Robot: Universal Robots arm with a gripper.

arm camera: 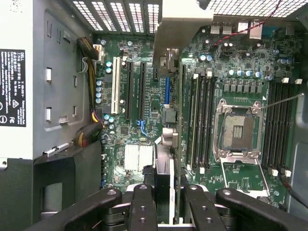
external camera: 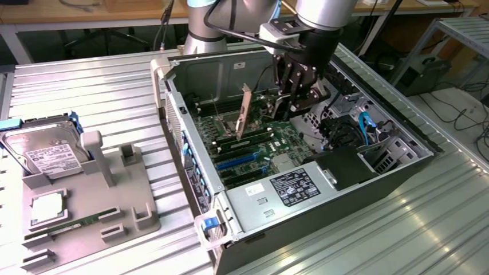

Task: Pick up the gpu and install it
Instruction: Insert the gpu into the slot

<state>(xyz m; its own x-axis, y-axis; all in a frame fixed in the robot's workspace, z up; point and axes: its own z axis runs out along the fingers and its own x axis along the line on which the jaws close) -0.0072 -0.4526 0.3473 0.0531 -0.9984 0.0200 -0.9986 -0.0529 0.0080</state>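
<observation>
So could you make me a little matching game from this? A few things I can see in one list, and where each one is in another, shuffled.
Things:
1. gpu
2. hard drive
3. RAM stick
4. claw

Places:
A. lying flat in the grey holder tray
B. standing on edge over the motherboard
C. reaching down inside the open computer case
D. upright in the grey holder, outside the case

Pairs: 1-B, 2-D, 3-A, 4-C
</observation>
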